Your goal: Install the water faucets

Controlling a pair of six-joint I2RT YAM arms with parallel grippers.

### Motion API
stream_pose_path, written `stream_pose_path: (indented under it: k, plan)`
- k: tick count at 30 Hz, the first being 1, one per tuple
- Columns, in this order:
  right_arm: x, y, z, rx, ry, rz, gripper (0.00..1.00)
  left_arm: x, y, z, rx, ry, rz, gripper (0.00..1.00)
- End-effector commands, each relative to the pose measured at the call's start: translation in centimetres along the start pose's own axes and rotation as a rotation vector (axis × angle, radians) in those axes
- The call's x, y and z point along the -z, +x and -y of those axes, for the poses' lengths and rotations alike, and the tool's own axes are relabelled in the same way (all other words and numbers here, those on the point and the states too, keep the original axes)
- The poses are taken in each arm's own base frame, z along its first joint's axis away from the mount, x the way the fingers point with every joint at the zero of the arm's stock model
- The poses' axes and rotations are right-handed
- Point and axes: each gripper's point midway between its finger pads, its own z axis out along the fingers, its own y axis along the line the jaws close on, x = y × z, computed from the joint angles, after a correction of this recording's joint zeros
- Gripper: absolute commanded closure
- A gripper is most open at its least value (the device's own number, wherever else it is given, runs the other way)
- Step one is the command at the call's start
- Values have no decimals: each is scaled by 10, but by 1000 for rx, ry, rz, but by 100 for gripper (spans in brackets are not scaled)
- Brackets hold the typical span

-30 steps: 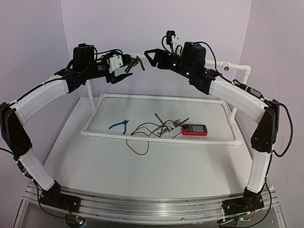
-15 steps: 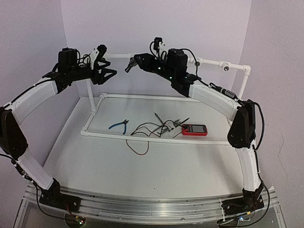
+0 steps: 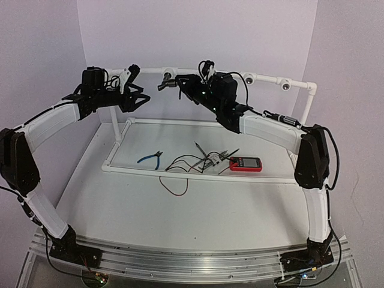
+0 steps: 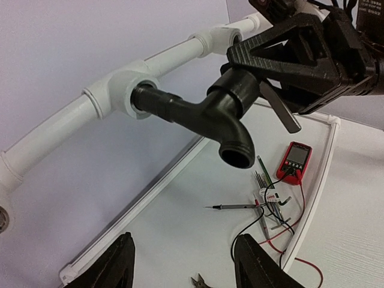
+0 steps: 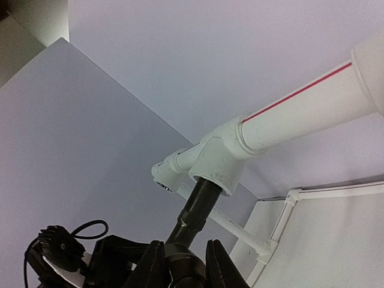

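A dark water faucet point(image 4: 201, 111) is seen with its threaded end seated in a white pipe socket point(image 4: 123, 90) on the raised pipe rail point(image 3: 268, 78) at the back of the worktop point(image 3: 180, 210); its spout is turned sideways. The right gripper point(image 5: 185, 255) is clamped on the faucet's body (its fingers point(image 5: 219, 267) are pressed against both sides). The left gripper point(image 4: 186, 246) is held just beside the faucet, jaws apart, nothing between them; blue-handled pliers point(image 3: 150, 158), loose leads point(image 3: 198, 162) and a red multimeter point(image 3: 245, 163) are laid on the worktop below.
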Motion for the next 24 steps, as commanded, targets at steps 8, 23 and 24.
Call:
stream_pose_path:
  k: [8,23,24]
  plan:
    - [-4,42,85,-264,196,-34,70,-23,-29,1,-69,32,70,51]
    - [-31,70,61,-211,145,-83,64,-32,-41,8,-63,59,103,42]
    - [-34,76,60,-214,141,-93,64,-32,-44,8,-66,58,109,42]
